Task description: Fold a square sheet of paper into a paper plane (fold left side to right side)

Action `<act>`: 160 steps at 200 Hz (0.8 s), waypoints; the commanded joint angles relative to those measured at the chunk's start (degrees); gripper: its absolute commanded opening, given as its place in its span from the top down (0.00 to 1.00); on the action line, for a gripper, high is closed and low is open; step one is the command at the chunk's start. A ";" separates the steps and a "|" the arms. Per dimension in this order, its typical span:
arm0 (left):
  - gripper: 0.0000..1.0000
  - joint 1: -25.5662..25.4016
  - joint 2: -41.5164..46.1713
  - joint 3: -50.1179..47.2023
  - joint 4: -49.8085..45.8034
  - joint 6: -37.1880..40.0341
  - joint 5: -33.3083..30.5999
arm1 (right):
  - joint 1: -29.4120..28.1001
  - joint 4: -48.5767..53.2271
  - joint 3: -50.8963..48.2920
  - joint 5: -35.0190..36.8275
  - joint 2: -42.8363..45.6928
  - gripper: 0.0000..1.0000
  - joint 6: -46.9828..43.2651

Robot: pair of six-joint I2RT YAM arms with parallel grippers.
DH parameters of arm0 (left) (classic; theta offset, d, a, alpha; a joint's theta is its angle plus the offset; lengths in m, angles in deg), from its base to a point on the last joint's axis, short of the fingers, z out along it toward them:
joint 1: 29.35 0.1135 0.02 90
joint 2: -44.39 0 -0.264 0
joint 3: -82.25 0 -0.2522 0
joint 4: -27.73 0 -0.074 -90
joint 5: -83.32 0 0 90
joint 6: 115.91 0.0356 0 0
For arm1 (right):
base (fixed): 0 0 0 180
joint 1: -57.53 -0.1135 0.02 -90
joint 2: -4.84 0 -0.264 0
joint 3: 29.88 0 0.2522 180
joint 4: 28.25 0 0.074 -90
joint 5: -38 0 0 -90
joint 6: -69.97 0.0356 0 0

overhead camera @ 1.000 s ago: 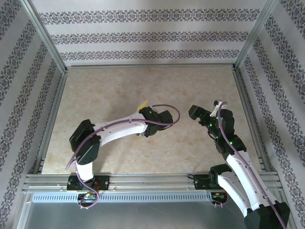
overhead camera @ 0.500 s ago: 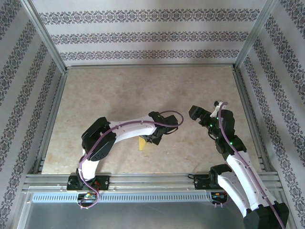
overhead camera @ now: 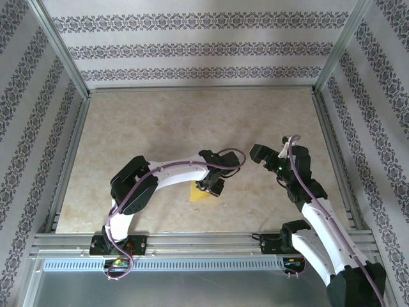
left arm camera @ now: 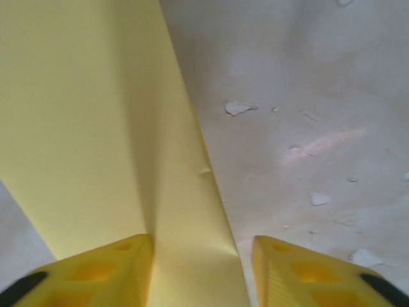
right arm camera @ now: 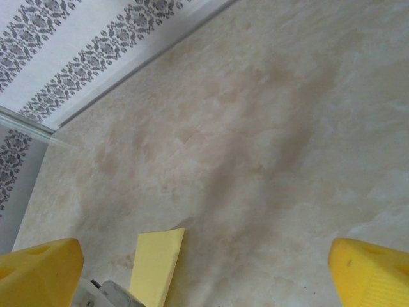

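Top external view: I see the left hand point(overhead camera: 214, 184) extended over the middle of the tabletop point(overhead camera: 160, 121), forearm swung across from its base at the near left. The yellow paper point(overhead camera: 199, 194) lies on the tabletop just beside that hand, on its near side, partly covered by it. The right hand point(overhead camera: 257, 153) hangs to the right of the left hand, apart from it and from the paper. Left wrist view: the yellow paper point(left arm camera: 89, 128) runs as a folded band from the upper left down to the fingers point(left arm camera: 96, 275), with one lengthwise crease and a small dent on its right edge. The left hand point(left arm camera: 199, 256) has its fingers partly apart, and the paper fills most of the gap between them; I cannot tell whether they pinch it. Chipped, pale tabletop point(left arm camera: 307, 96) lies to the right of the band. Right wrist view: the right hand point(right arm camera: 203, 256) is spread wide, fingers point(right arm camera: 38, 272) at opposite edges, nothing between them. An end of the yellow paper point(right arm camera: 156, 265) shows low and left of centre, flat on the tabletop point(right arm camera: 255, 128), beside a grey part of the left hand. The patterned wall point(right arm camera: 77, 45) stands beyond.
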 commanded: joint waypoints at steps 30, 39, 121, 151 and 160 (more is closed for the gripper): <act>0.43 5.30 11.60 -8.50 17.56 -3.44 13.55 | 0.63 1.04 2.88 -7.18 -5.01 0.03 0.45; 0.43 6.61 13.77 -10.62 21.05 -4.26 15.71 | 0.63 0.95 3.13 -8.75 -6.24 0.06 0.79; 0.43 20.50 32.03 -35.43 47.38 -14.31 21.62 | -10.45 -0.42 6.06 -16.37 -23.49 0.65 7.01; 0.43 22.87 36.67 -41.09 49.92 -15.90 19.46 | -19.00 -2.74 8.59 -14.12 -32.34 0.90 9.06; 0.43 23.16 37.86 -42.19 50.12 -15.93 18.44 | -20.91 -3.00 9.63 -13.54 -34.83 0.97 9.48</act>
